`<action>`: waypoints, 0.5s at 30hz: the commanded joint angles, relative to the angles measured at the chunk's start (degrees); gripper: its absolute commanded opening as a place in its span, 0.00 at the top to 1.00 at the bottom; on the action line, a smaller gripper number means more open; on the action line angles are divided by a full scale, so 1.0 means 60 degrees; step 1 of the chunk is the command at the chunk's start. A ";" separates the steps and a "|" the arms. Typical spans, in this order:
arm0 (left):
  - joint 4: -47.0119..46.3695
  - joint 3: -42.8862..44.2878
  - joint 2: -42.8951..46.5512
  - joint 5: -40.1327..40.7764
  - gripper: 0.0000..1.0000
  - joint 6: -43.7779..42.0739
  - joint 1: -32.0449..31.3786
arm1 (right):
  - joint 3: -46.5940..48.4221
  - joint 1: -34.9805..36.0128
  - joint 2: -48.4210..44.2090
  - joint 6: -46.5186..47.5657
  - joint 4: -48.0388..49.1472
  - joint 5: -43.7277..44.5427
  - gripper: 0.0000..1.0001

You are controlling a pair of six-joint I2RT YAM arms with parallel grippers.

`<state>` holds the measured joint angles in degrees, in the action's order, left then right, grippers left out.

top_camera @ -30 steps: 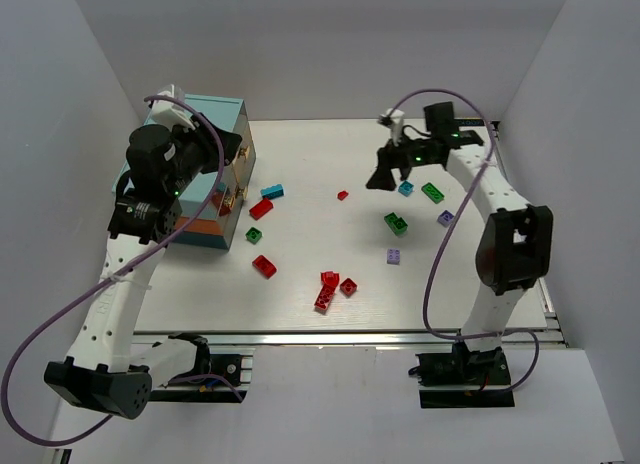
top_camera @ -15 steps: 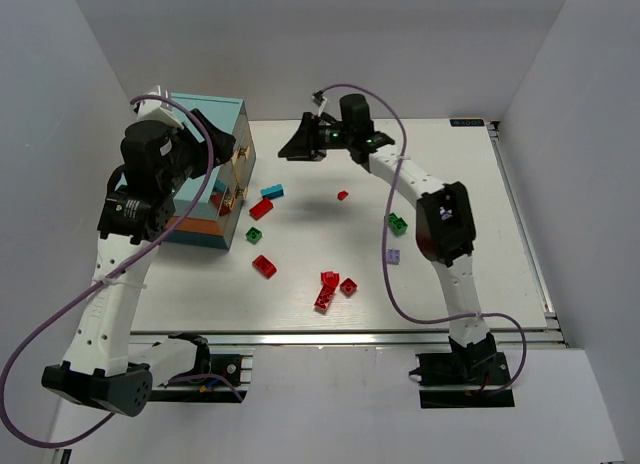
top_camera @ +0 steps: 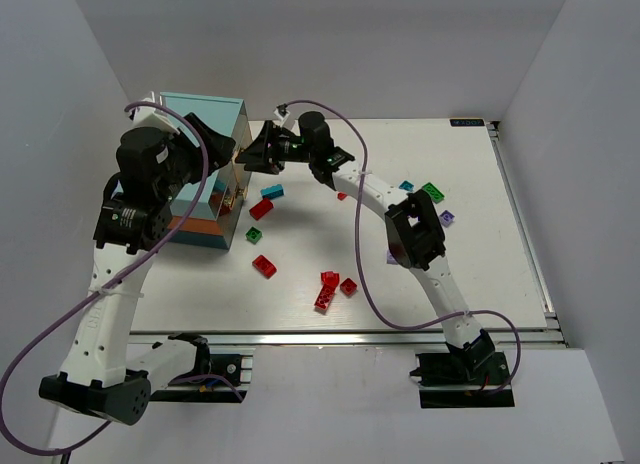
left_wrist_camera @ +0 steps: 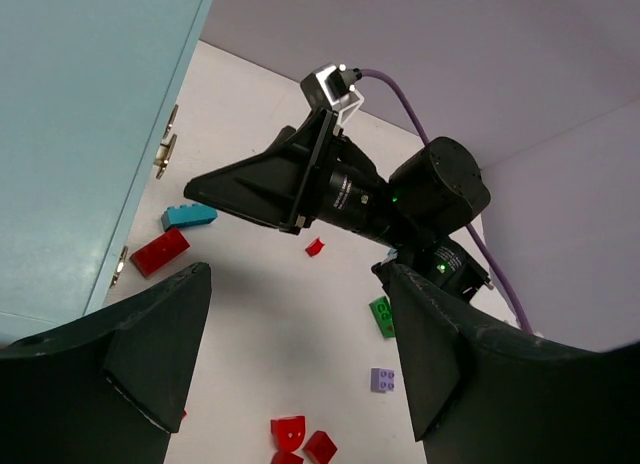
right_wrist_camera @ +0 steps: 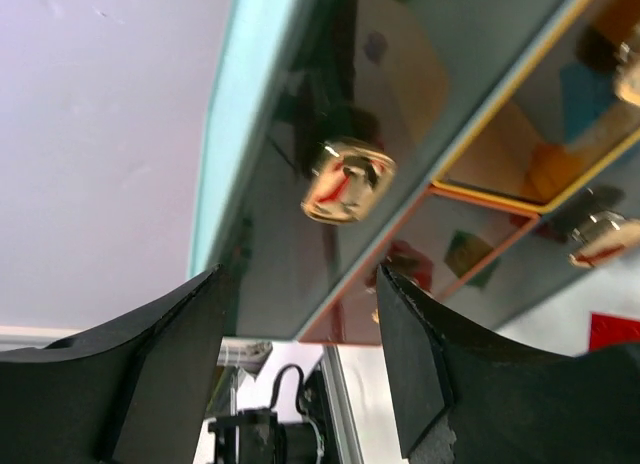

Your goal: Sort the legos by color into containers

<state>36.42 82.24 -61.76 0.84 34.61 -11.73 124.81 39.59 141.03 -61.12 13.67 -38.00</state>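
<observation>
The right gripper (right_wrist_camera: pixel 300 274), wide open, faces a golden knob (right_wrist_camera: pixel 347 181) on the cabinet (top_camera: pixel 205 112) at ten o'clock, probably to pull a drawer (right_wrist_camera: pixel 285 234); the left gripper (left_wrist_camera: pixel 298 269) is wide, empty; legos (top_camera: pixel 328 280) lie on the bench (top_camera: pixel 300 234).

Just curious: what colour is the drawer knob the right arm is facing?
Shiny gold; the knob shows best in the right wrist view.
</observation>
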 commanded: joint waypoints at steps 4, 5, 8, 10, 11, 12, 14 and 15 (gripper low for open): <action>-0.0036 -0.0083 -0.0049 -0.0550 0.18 0.0135 0.0050 | 0.0260 0.0095 0.0107 -0.0447 0.1281 0.0766 0.35; -0.0036 -0.0069 -0.0093 -0.0565 0.18 0.0149 0.0050 | 0.0335 0.0139 0.0209 -0.0433 0.1281 0.0781 0.36; -0.0006 -0.0098 -0.0093 -0.0638 0.18 0.0149 0.0050 | 0.0510 0.0198 0.0371 -0.0433 0.1252 0.0927 0.36; 0.0023 -0.0083 -0.0093 -0.0624 0.18 0.0150 0.0050 | 0.0540 0.0242 0.0444 -0.0433 0.1222 0.0972 0.36; 0.0037 -0.0083 -0.0078 -0.0638 0.18 0.0150 0.0050 | 0.0613 0.0256 0.0517 -0.0447 0.1237 0.0986 0.36; 0.0052 -0.0098 -0.0078 -0.0653 0.18 0.0150 0.0050 | 0.0657 0.0271 0.0562 -0.0433 0.1223 0.1015 0.36; 0.0140 -0.0068 -0.0064 -0.0653 0.18 0.0150 0.0050 | 0.0876 0.0286 0.0708 -0.0433 0.1208 0.1103 0.36; 0.0155 -0.0054 -0.0049 -0.0653 0.18 0.0150 0.0050 | 0.0935 0.0271 0.0752 -0.0433 0.1179 0.1147 0.36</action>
<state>36.58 81.91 -62.67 -2.26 35.40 -11.73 127.11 40.75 144.57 -63.13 18.31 -32.75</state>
